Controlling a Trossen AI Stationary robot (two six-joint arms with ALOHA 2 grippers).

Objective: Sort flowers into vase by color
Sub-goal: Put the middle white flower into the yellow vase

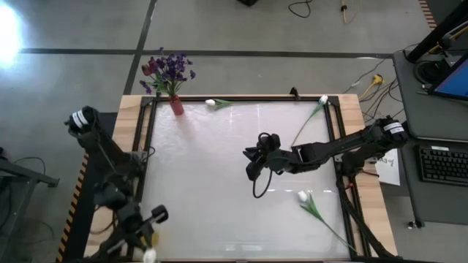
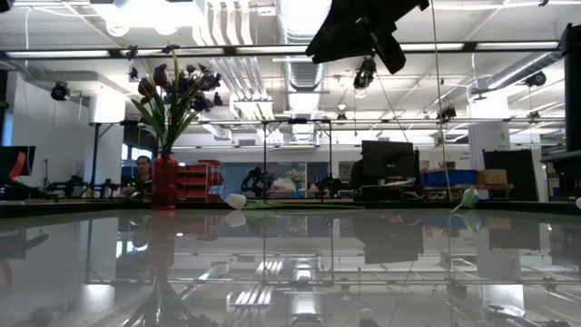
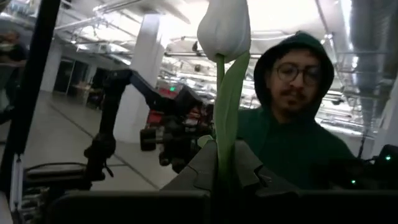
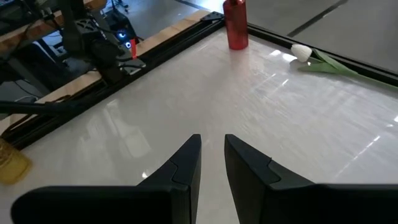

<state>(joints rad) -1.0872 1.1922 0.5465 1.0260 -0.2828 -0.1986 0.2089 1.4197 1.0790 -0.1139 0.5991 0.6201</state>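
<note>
While right end effector hovers mid-table — empty

I see a small red vase of purple and dark red flowers at the white table's far left corner; three white tulips lie scattered, my right gripper mid-table.

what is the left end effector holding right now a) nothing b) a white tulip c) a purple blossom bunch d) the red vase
b: the left wrist view shows the left end effector shut on the green stem of a white tulip, which stands up between its fingers; the red vase sits at the table's far corner with the purple blossoms in it.
</note>
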